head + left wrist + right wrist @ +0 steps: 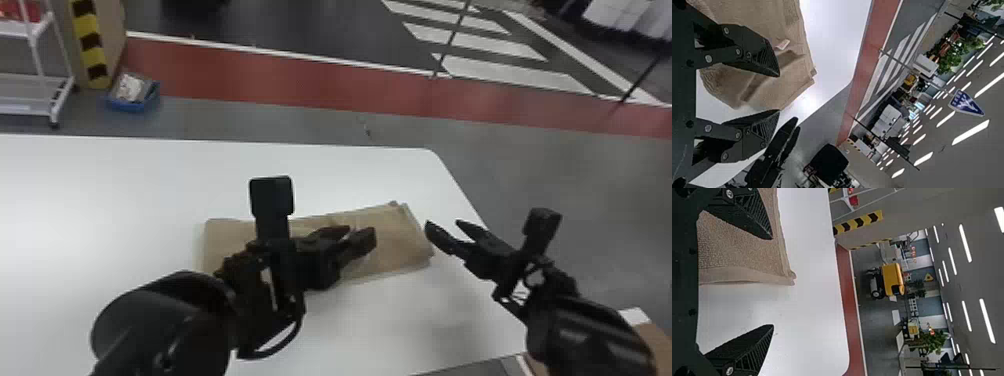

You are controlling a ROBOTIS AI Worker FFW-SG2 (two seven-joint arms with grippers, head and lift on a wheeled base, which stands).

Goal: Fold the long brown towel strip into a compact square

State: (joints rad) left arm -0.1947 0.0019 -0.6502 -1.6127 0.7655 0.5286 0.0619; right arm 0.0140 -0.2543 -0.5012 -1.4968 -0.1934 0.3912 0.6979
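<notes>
The brown towel [395, 245] lies on the white table [100, 190], near its rounded far right corner. It has the form of an oblong, clearly longer from left to right than it is deep, and it is placed a little slanting. At its right end, several edges lie one upon another, so the cloth there is in more than one layer. The left wrist view shows a small pale tag [783, 44] on the cloth, and close to it a raised wrinkle with dark shadow. In the right wrist view the surface is rough and finely looped, with a smooth, flatter band [738, 275] along one edge; the corner beside this band is slightly uneven.

The left end effector [362, 230] is above the middle part of the towel, its two fingers partly spread and with nothing between them. The right end effector [443, 224] is near the towel's right end, widely spread and also empty. In its wrist view, one finger overlaps the cloth and the other is over bare table. Whether this finger touches the cloth, I cannot tell.
</notes>
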